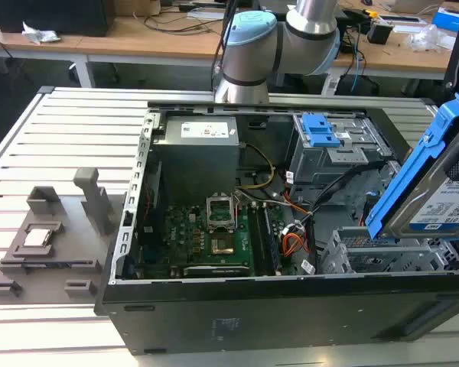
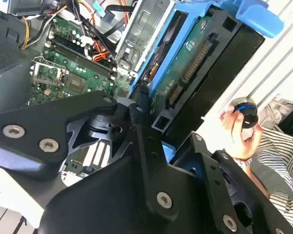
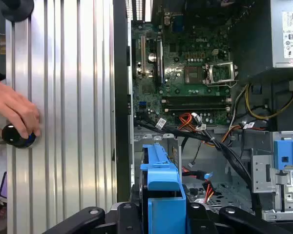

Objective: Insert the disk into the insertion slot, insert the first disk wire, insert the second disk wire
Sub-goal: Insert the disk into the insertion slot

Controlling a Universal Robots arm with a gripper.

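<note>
The disk, a silver drive with a white-and-blue label in a bright blue frame, hangs steeply tilted at the exterior view's right. It is just above the insertion slot, a low grey perforated cage in the open computer case. My gripper is shut on the disk's blue frame, black fingers on either side. In the second wrist view the disk's green board and connector face the camera, held by the gripper. Loose orange and black wires lie beside the cage.
A taller grey bay with a blue latch stands behind the cage. The motherboard and power supply lie further along the case. A grey fixture sits on the slatted table. A person's hand holds a black knob beside the case.
</note>
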